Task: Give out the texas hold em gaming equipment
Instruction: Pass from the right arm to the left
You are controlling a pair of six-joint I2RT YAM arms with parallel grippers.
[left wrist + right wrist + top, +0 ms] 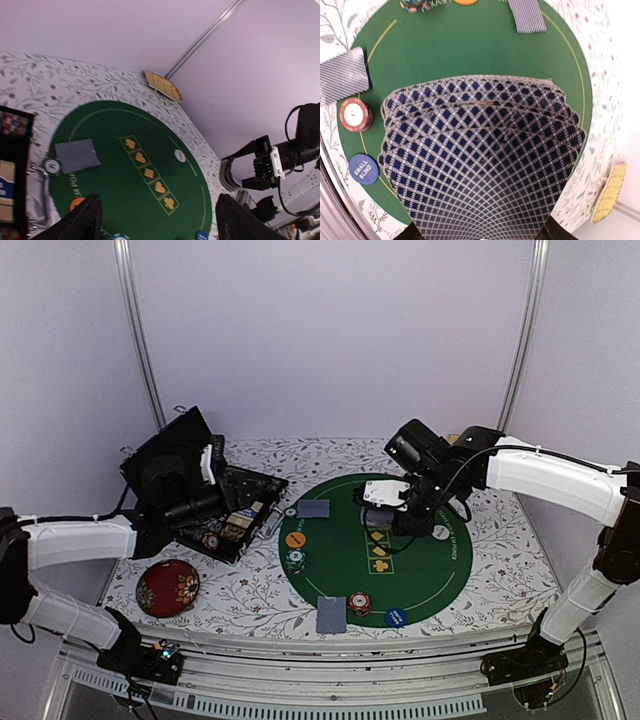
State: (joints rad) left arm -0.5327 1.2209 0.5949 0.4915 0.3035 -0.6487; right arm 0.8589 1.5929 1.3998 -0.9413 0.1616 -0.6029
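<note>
My right gripper [385,508] is shut on a bowed deck of playing cards [480,160] with blue-checked backs, held over the green round mat [420,570]. Single cards [313,508] [331,614] lie face down on the mat. A red chip stack [359,604], a green chip stack [295,560], an orange disc [295,539], a blue disc [396,618] and a white disc [440,532] also sit on it. My left gripper [157,205] hovers at the mat's left side, open, with nothing between its fingers [85,220].
An open black case [195,480] holding more chips stands at the back left under my left arm. A dark red floral dish [167,588] lies at the front left. A tan woven piece [162,85] lies beyond the mat's far side.
</note>
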